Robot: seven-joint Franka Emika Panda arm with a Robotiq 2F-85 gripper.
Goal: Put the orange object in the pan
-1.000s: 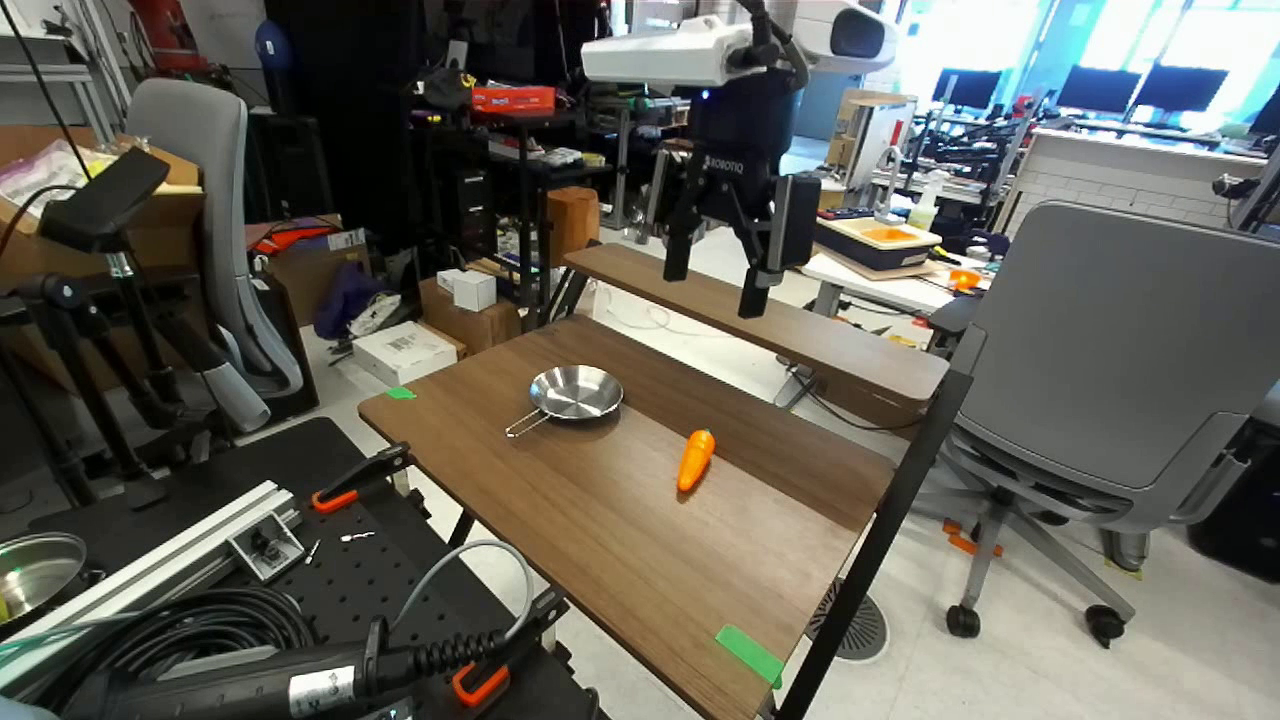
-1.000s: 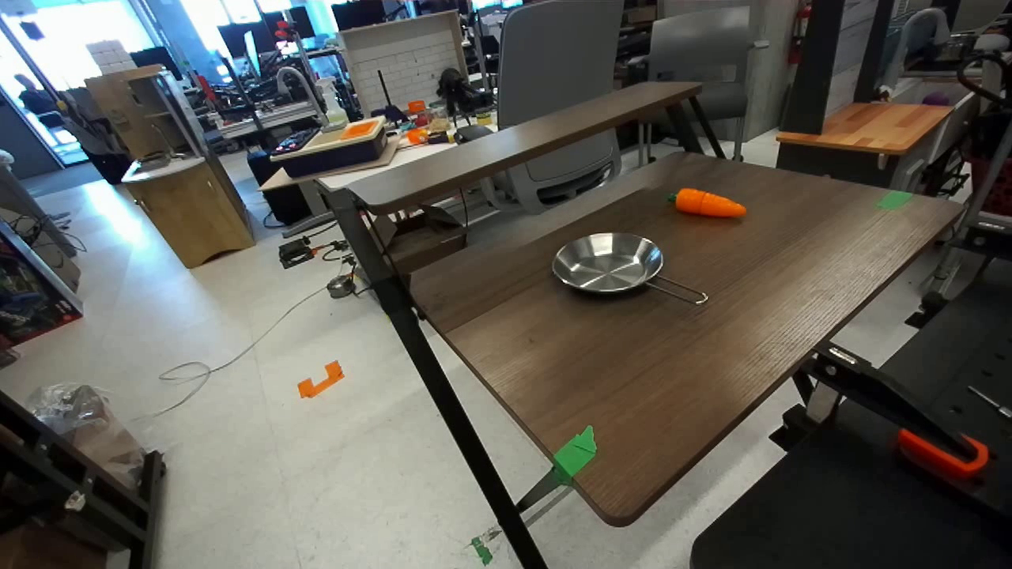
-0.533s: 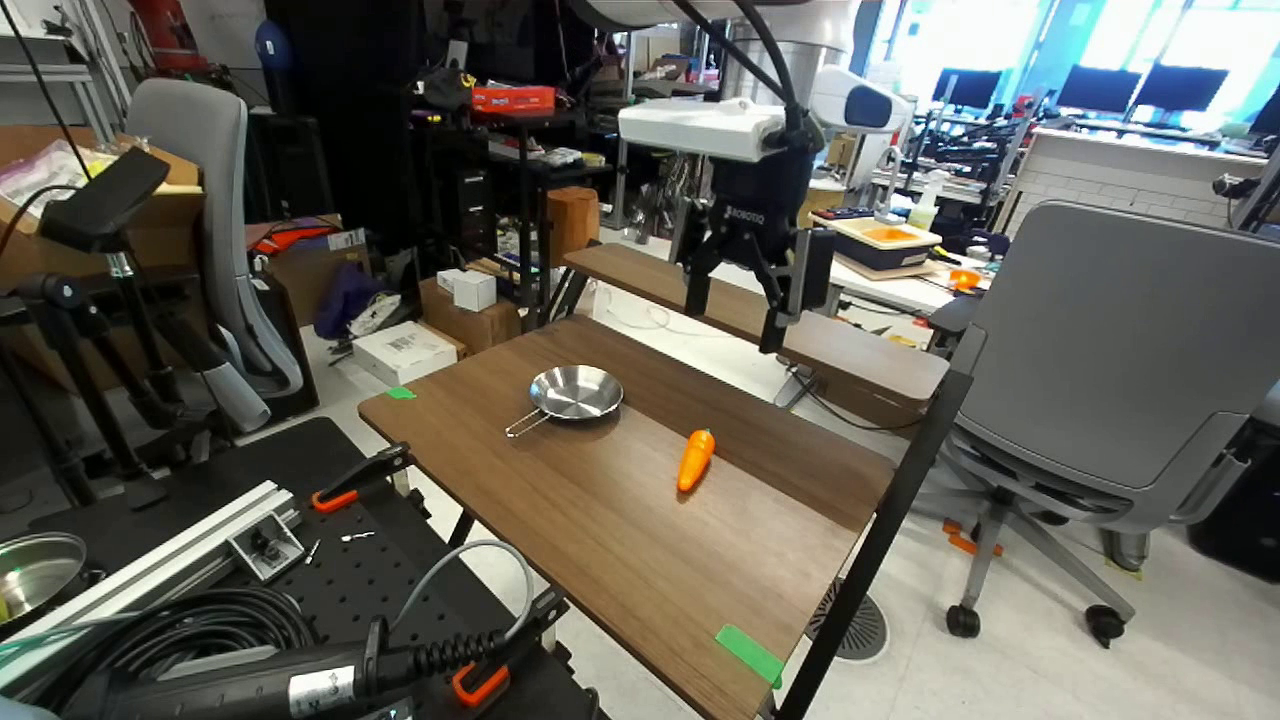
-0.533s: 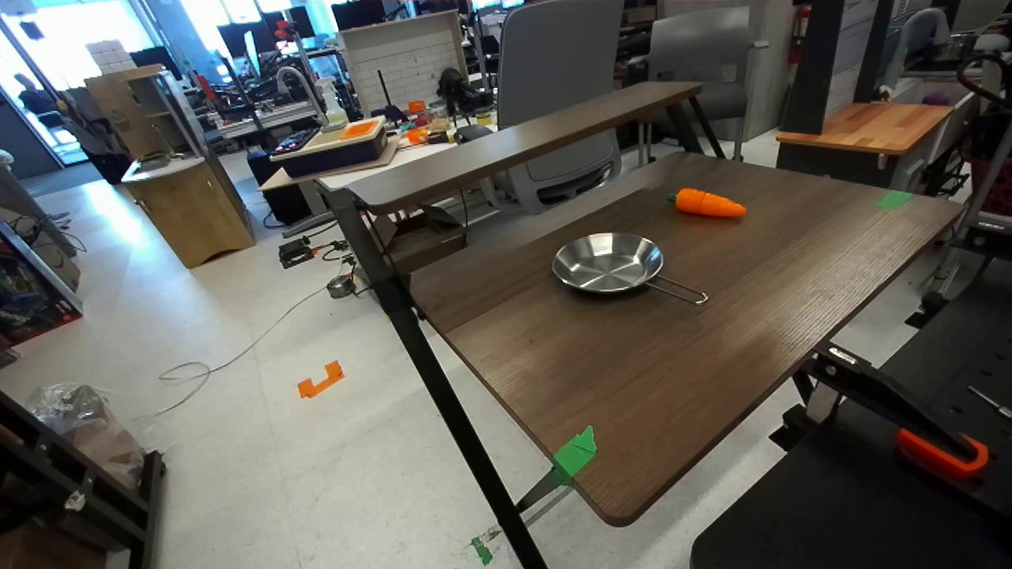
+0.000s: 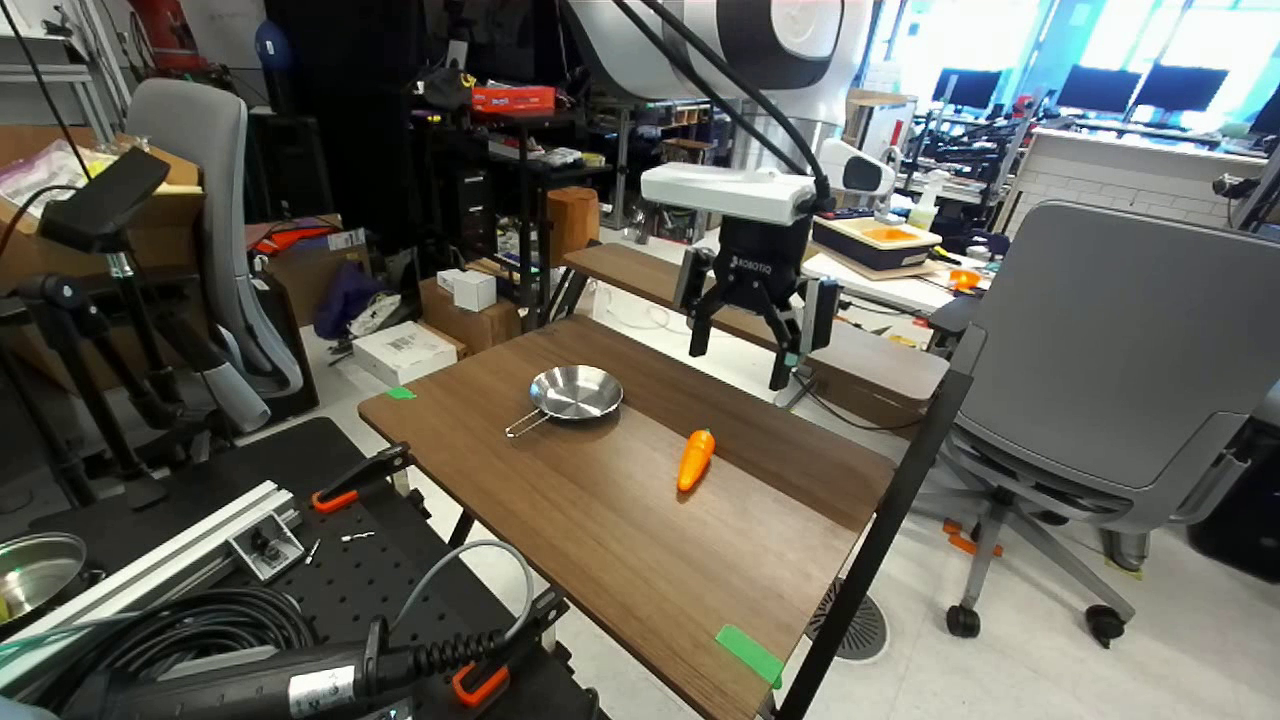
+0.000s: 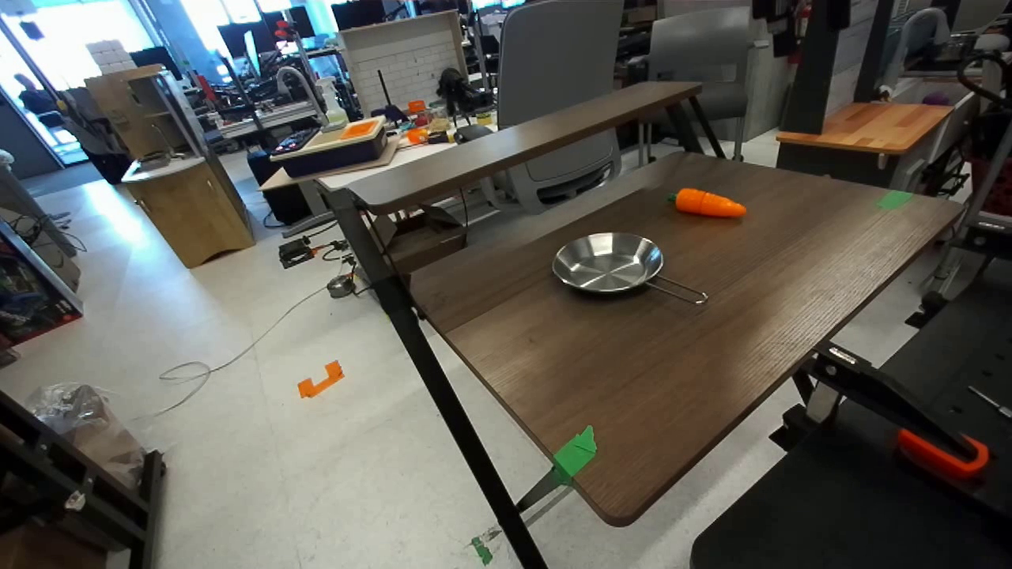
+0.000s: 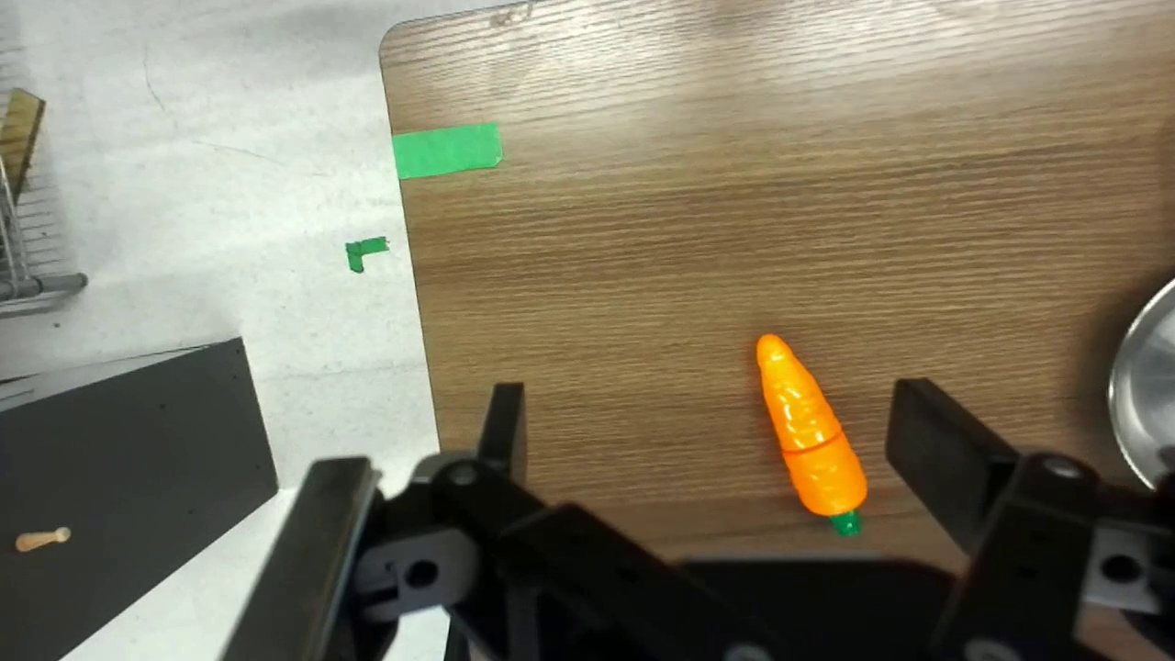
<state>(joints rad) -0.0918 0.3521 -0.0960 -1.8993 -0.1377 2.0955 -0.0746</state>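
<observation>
The orange object is a carrot with a green stub; it lies on the table in both exterior views (image 5: pixel 696 460) (image 6: pixel 708 203) and in the wrist view (image 7: pixel 810 431). The pan, round and silver with a wire handle, stands on the table in both exterior views (image 5: pixel 577 392) (image 6: pixel 607 263). Only its rim side shows at the right edge of the wrist view (image 7: pixel 1152 386). My gripper (image 5: pixel 739 358) is open and empty, well above the table. In the wrist view (image 7: pixel 711 404) the carrot appears between the fingers, closer to the right one. Dark fingertips enter at the top edge of an exterior view (image 6: pixel 813 17).
The brown table (image 5: pixel 620 510) has a raised shelf (image 5: pixel 880 355) along its far side and slanted black legs (image 5: pixel 850 600). A black bench (image 5: pixel 380 560) with clamps, a metal profile and cables adjoins the near side. Green tape (image 7: pixel 448 151) marks the table edge.
My gripper has moved down and somewhat to the right in an exterior view, staying open. Its fingertips have come into the other exterior picture at the top. The carrot and pan have not moved.
</observation>
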